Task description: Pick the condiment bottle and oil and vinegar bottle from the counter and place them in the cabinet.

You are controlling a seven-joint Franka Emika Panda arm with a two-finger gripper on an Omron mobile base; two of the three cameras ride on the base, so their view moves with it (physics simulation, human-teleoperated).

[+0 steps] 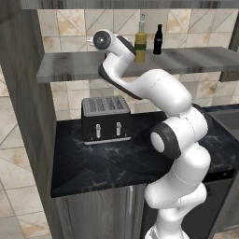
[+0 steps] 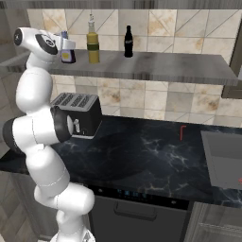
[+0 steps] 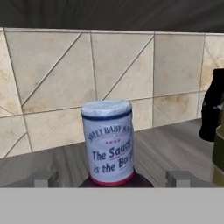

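In the left base view, the oil and vinegar bottle [image 1: 140, 42] is seen upright on the cabinet [image 1: 70, 70] at upper centre. In the right base view, the condiment bottle [image 2: 67, 51] stands at upper left on that shelf. In the hand view, the gripper [image 3: 113, 178] is spread wide about it, seemingly without contact.

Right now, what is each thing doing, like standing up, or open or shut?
condiment bottle: upright on the cabinet, cap on.
oil and vinegar bottle: upright on the cabinet.
black bottle: upright on the cabinet.
gripper: open, one finger each side of the condiment bottle, not touching it.
toaster: on the counter, slots empty.
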